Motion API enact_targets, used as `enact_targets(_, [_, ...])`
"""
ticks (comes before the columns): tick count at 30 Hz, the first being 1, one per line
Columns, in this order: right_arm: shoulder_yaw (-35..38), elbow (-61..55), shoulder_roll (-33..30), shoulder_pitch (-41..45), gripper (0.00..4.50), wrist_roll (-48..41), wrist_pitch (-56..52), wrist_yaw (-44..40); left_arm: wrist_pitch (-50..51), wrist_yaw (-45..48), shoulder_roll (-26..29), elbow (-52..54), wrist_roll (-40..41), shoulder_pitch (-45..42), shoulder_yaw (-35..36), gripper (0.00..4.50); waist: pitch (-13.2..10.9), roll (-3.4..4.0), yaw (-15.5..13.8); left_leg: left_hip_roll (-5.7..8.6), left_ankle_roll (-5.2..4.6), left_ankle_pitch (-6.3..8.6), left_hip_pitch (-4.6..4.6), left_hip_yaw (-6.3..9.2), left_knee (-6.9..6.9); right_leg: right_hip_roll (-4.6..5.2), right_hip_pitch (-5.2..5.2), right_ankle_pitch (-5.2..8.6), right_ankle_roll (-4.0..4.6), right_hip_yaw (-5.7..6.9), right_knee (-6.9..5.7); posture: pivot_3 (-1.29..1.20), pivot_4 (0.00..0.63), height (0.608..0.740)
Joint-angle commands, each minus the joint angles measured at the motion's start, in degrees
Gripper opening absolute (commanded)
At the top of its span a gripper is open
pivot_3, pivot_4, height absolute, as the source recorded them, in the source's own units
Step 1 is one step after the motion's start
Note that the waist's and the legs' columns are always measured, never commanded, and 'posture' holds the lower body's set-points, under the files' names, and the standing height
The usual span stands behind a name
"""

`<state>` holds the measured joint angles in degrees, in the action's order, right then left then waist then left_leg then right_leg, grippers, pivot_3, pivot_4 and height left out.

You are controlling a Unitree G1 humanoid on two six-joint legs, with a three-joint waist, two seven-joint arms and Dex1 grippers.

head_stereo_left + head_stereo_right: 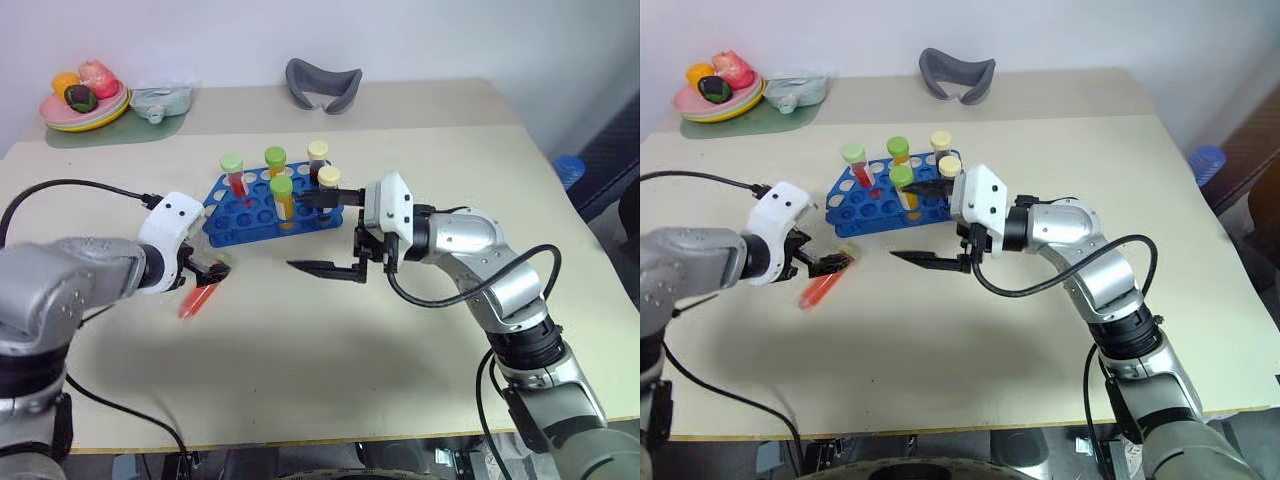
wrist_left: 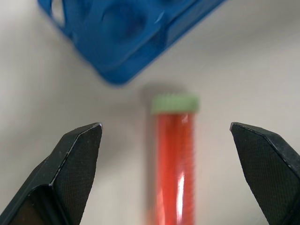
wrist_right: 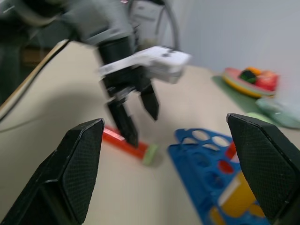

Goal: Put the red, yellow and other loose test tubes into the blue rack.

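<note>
Red tube (image 2: 173,159) (green cap) flat on table (image 1: 420,380).

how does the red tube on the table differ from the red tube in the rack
The loose red tube lies flat on the table, between the left gripper's open fingers; the racked red tube stands upright in the blue rack. The loose one shows its full length; the racked one is partly hidden by the rack. Both have red contents and green caps.
</note>
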<state>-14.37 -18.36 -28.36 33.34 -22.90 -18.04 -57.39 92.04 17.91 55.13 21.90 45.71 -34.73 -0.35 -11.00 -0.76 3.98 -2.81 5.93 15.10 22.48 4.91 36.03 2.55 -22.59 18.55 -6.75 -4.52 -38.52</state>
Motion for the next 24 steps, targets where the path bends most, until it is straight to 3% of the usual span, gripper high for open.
enact_targets(1, [0.83,-4.84,-2.48,-1.81,4.27,-1.28,0.21,-2.58,0.46,2.34,5.47,-4.25,2.45,-5.09,-7.56,4.50,-0.05,-0.09,-0.13,0.00,0.00,0.00,0.01,0.00,-0.01,0.00,0.00,0.00,0.00,0.00,0.05,0.00,0.150,0.740])
enact_targets(10, [1.90,-11.56,-7.81,-6.90,4.27,-4.23,-4.14,-4.27,0.46,4.16,2.54,-15.90,4.12,-15.95,-20.85,4.50,-0.08,-0.10,-0.76,0.03,0.00,0.01,0.09,-0.01,-0.02,0.02,0.02,0.00,-0.01,0.03,0.20,0.00,0.150,0.740])
enact_targets(24, [0.26,-12.15,-6.03,-7.18,4.27,-3.46,-4.79,-2.35,0.46,2.77,0.38,-19.89,3.44,-19.81,-28.03,4.50,-0.08,-0.10,-1.06,0.03,0.00,0.00,0.09,-0.01,0.10,0.03,0.04,0.00,-0.01,0.02,0.14,0.00,0.150,0.740])
